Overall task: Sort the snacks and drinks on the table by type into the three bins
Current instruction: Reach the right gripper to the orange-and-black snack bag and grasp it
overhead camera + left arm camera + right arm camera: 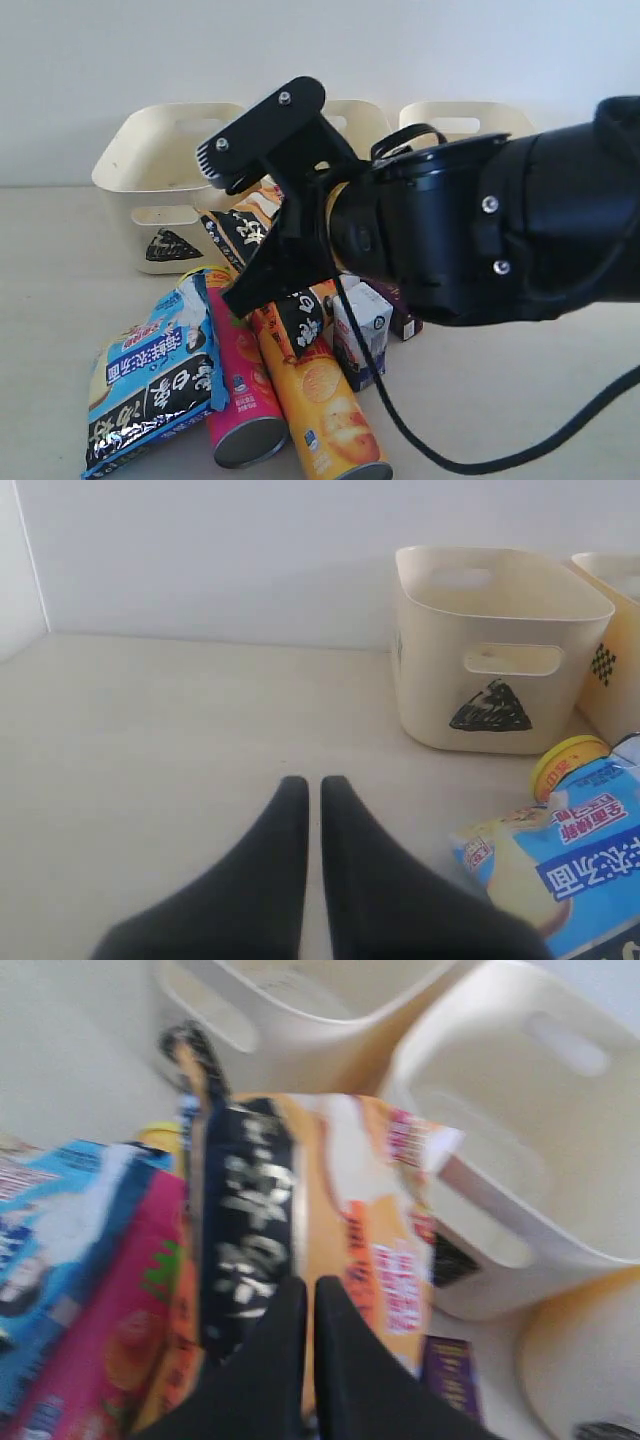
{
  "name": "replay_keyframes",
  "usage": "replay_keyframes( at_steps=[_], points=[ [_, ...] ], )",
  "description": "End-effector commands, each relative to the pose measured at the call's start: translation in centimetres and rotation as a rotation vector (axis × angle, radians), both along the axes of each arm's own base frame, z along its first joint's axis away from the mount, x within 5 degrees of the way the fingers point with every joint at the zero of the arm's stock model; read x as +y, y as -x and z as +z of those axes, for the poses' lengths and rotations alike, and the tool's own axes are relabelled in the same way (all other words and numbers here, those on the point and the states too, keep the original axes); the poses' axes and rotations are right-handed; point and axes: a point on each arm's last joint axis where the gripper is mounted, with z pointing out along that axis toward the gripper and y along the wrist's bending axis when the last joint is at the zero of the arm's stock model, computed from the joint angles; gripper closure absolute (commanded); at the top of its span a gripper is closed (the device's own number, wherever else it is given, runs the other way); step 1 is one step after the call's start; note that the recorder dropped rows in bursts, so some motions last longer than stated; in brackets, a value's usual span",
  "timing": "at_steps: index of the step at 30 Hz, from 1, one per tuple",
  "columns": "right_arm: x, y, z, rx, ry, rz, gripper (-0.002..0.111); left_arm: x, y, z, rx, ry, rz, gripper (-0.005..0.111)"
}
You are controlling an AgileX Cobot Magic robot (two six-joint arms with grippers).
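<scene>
My right gripper (pixel 240 295) (pixel 300 1285) reaches in over the pile, jaws shut and empty just over the orange bag (pixel 240 228) (pixel 360 1190), which tilts up against the tubes. Beside it lie the blue bag (pixel 155 375) (pixel 580 870), the pink tube (pixel 240 385) (pixel 120 1330) and the orange-yellow tube (pixel 325 400). The white carton (pixel 362 330) and the purple carton (pixel 400 310) (pixel 450 1370) stand right of the tubes. Off to the left, my left gripper (pixel 308 780) hangs shut and empty over bare table (pixel 150 730); the exterior view does not show it.
Three cream bins stand in a row behind the pile: the triangle-marked one (pixel 150 170) (pixel 500 640), a middle one (pixel 365 120) (pixel 615 650) and a right one (pixel 465 118). My right arm hides much of them. A yellow tube lid (pixel 568 760) pokes out by the blue bag.
</scene>
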Motion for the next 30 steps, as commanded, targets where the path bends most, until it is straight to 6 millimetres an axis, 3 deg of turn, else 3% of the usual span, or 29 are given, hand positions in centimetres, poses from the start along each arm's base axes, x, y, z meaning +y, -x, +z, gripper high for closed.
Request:
replay_keyframes(
  at_steps=[1, 4, 6, 7, 13, 21, 25, 30],
  points=[
    [1.6, -0.1, -1.1, 0.029, -0.038, 0.082, 0.099, 0.0, 0.0, 0.1, -0.009, 0.004, -0.005, 0.103],
    [2.3, -0.3, -2.5, 0.053, -0.028, 0.117, 0.049, 0.0, 0.0, 0.1, -0.009, 0.004, -0.005, 0.103],
    [2.5, -0.5, -3.1, 0.051, -0.014, 0.114, 0.028, 0.0, 0.0, 0.1, -0.009, 0.004, -0.005, 0.103],
    [2.6, -0.7, -3.6, 0.046, -0.002, 0.113, 0.023, 0.0, 0.0, 0.1, -0.009, 0.004, -0.005, 0.103],
    [3.3, -2.9, -4.1, -0.031, 0.046, -0.030, 0.023, 0.0, 0.0, 0.1, -0.009, 0.004, -0.005, 0.103],
    [5.9, -5.1, -5.0, -0.048, 0.025, -0.080, 0.023, 0.0, 0.0, 0.1, -0.011, 0.004, -0.005, 0.103],
    [6.0, -6.3, -6.7, -0.050, 0.067, -0.141, 0.023, 0.0, 0.0, 0.1, -0.011, 0.004, -0.005, 0.103],
    [4.7, -8.1, -8.2, -0.009, 0.044, -0.221, 0.023, 0.0, 0.0, 0.1, -0.011, 0.004, -0.005, 0.103]
  ],
)
